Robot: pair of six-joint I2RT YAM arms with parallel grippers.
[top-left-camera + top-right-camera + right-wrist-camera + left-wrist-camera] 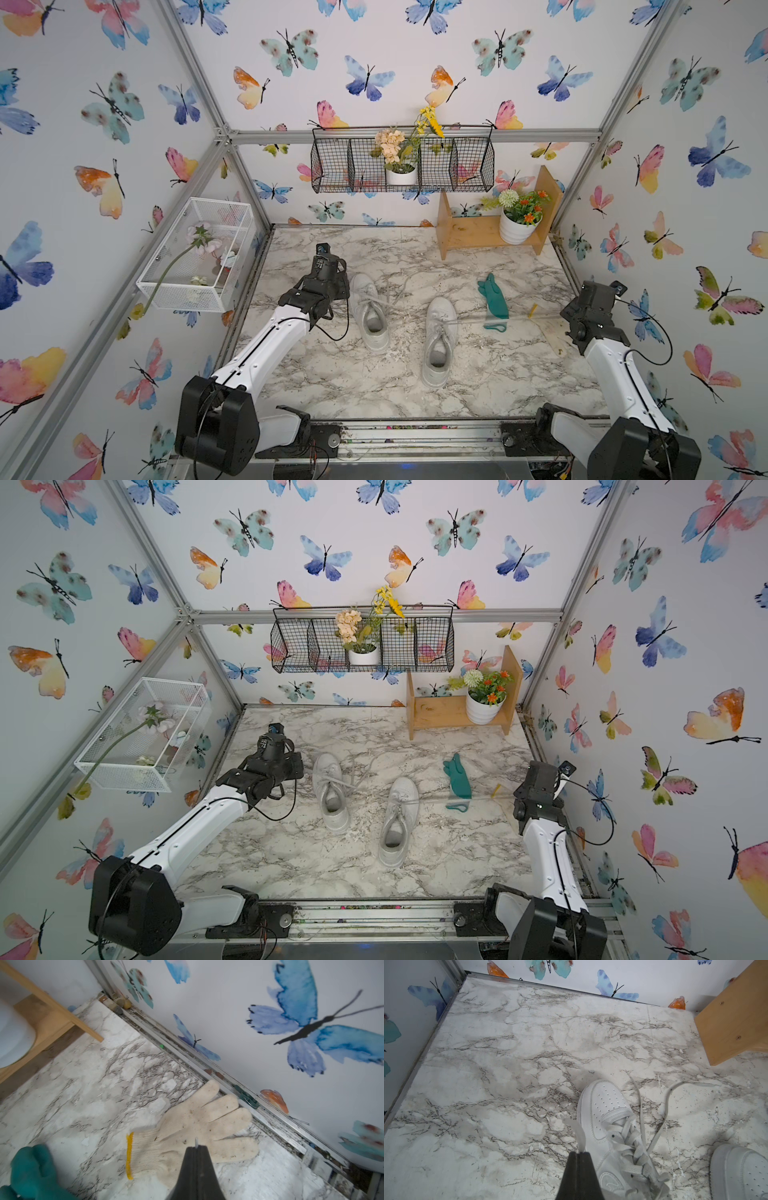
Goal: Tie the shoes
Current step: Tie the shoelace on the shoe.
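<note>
Lace (576, 1132) pinched in left gripper (578, 1153) — right gripper (196, 1147) pinches second lace (196, 1141).

teal glove (493, 300) and cream knit glove (193, 1124) lie on the marble tabletop (332, 382), wooden shelf (469, 237) nearby.

- The near shoe (439, 340) stands midway on the table (332, 386).
- The far shoe (368, 309) — left of the near shoe, slightly behind.
- The glove (493, 301) lies right of it, apart.
- Its lace (465, 321) runs right, past the glove.
- The shelf (469, 239) — behind it, rightward, bearing a pot (517, 230).
</note>
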